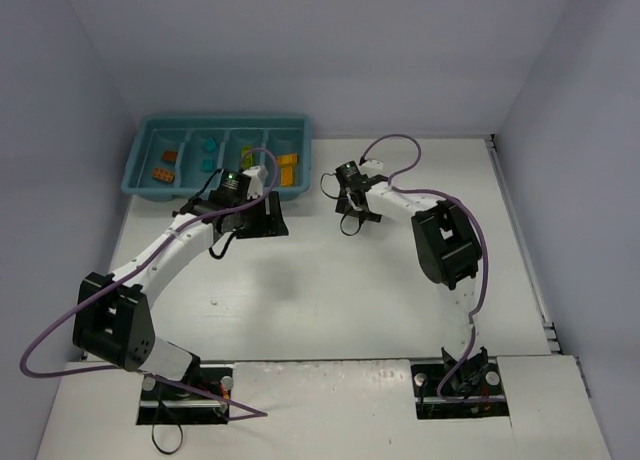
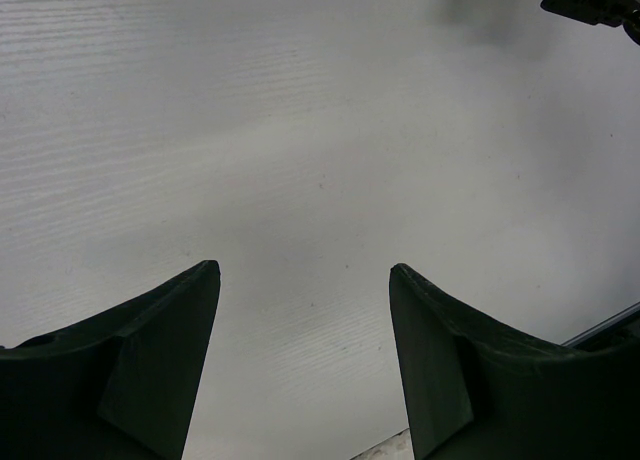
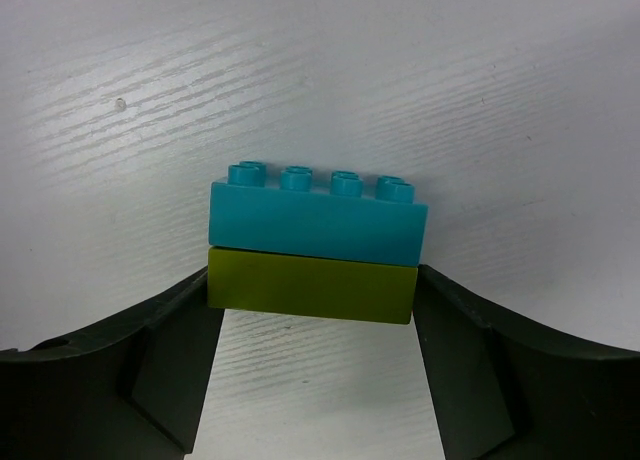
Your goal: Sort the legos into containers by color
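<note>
Legos: teal brick [image 3: 318, 218] stacked on a lime brick [image 3: 310, 298], seated between the right gripper [image 3: 315, 310] fingers, on the table [image 1: 330, 290] well right of the tray [image 1: 140, 155].
Right claw: fingers touching both ends of the lime brick in the wrist view; closing, so looks clamped on it, though firm hold cannot be told for certain.
Left claw: left gripper [image 2: 303, 360] apart, nothing between the fingers, only bare table below; sits just in front of the tray.
Tray contents: brown-orange bricks [image 1: 162, 168] in the leftmost compartment, teal bricks [image 1: 208, 145] in the next, yellow-orange bricks [image 1: 288, 167] in the rightmost; third compartment largely hidden behind the left arm.
Step in hand: pickup of the stuck-together teal and lime pair by the right arm.
Progress, as judged: most bricks already sorted; this pair likely among the last.
Next move calls for: splitting the two colours before any drop, since one pair cannot go in one compartment; probably a pull from the free left claw on the teal brick, then teal to the second compartment from the tray's left end, lime to its own.
Risk: grip only on the lower brick; teal could pop off on lifting.
</note>
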